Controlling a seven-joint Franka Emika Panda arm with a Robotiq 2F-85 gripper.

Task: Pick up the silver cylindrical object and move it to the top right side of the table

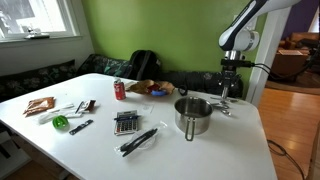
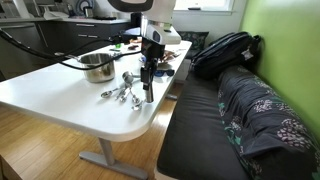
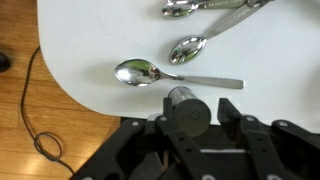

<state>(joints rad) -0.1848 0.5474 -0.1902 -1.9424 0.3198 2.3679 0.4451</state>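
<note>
The silver cylindrical object (image 3: pixel 188 112), a small dull metal cylinder with holes in its top, stands upright near the corner of the white table (image 3: pixel 85 35). It sits between the two fingers of my gripper (image 3: pixel 197 102). The gripper is open, with a small gap showing at one finger. In an exterior view the gripper (image 2: pixel 148 80) hangs straight down over the cylinder (image 2: pixel 149 93) at the table's rounded corner. In an exterior view the gripper (image 1: pixel 229 85) is at the far side of the table (image 1: pixel 100 150).
Several spoons (image 3: pixel 148 72) (image 2: pixel 118 93) lie just beside the cylinder. The steel pot (image 1: pixel 192 115) (image 2: pixel 97 67) stands further in. A red can (image 1: pixel 119 90), a calculator (image 1: pixel 125 122) and small tools lie across the table. The table edge and a floor cable (image 3: pixel 40 120) are close.
</note>
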